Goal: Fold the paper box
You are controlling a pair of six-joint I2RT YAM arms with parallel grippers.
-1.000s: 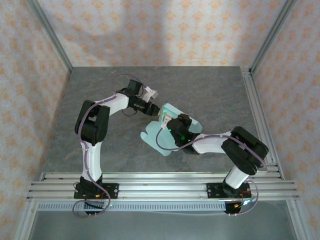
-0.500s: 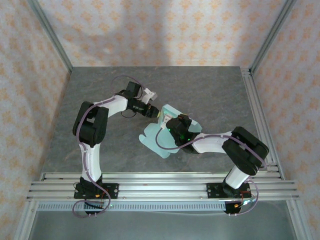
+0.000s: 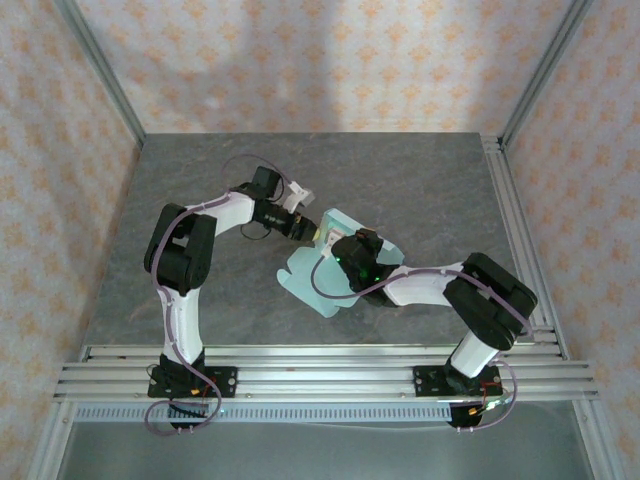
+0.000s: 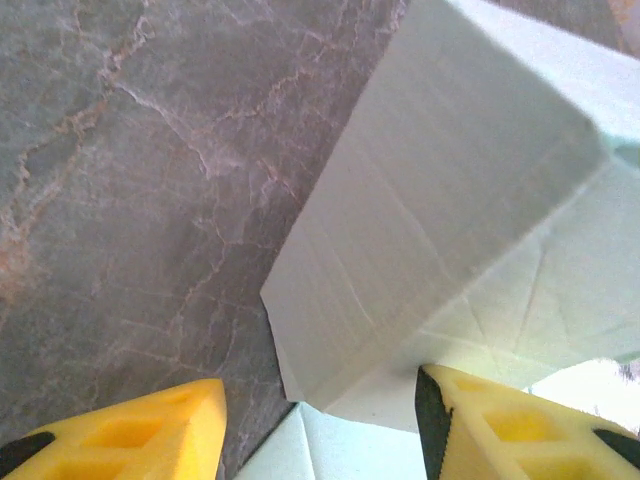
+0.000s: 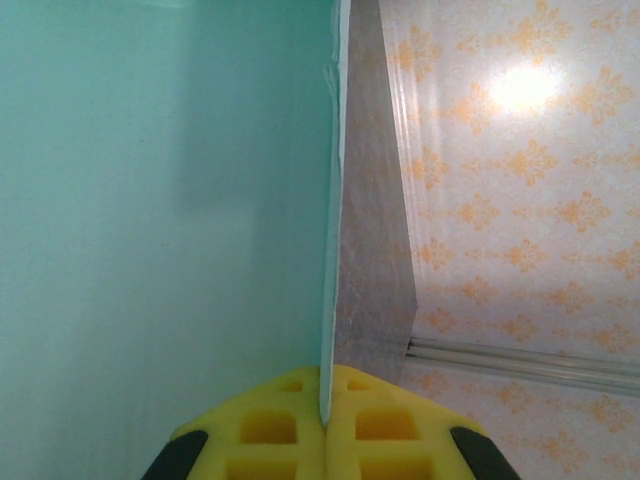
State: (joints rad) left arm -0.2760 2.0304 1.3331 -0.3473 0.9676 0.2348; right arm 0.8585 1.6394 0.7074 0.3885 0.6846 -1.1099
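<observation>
- The box [image 3: 302,275] lies partly folded near the middle of the grey surface [image 3: 420,180], between the two arms.
- The right claw [image 5: 325,405] is clenched on a thin edge of the box, pinched between its yellow pads.
- The left claw [image 4: 318,390] is released, its fingers spread either side of a folded box corner.

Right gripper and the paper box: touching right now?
Touching. The right wrist view shows the right gripper with its yellow fingers pinched shut on the paper box's thin edge.
</observation>
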